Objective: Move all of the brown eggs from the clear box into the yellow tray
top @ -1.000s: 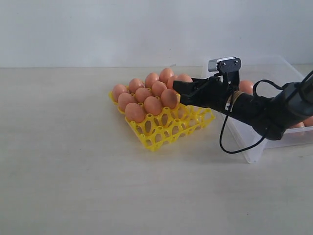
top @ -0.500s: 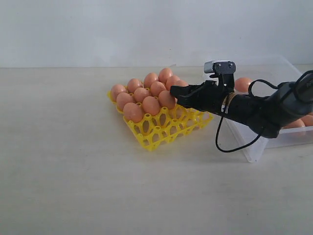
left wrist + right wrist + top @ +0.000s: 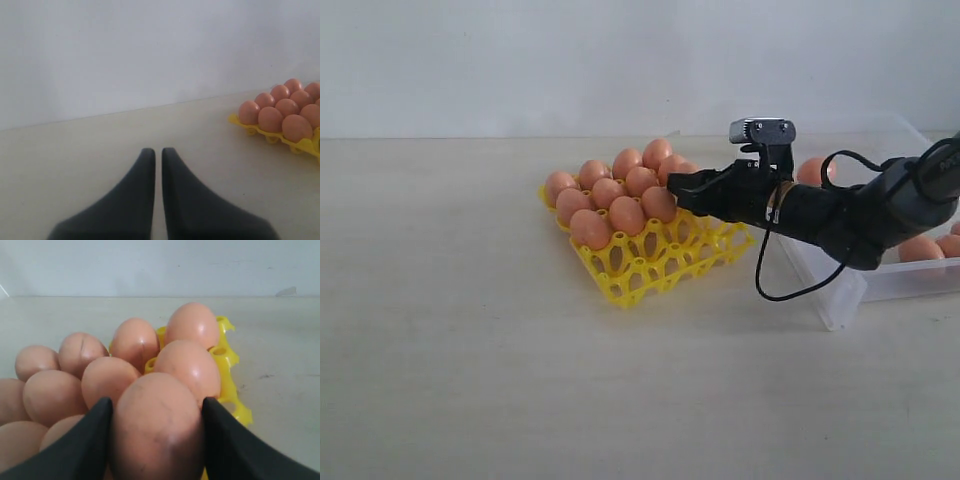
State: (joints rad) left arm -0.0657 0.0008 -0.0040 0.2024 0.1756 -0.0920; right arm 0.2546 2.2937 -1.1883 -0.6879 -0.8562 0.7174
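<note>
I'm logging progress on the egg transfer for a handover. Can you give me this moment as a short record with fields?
right gripper: closed on one brown egg, at the edge of the filled rows; seated or not, cannot tell
left gripper: shut, empty, above the table
yellow tray: placed eggs in the far rows, near cups empty
clear box: remaining eggs inside
task state: unfinished
</note>
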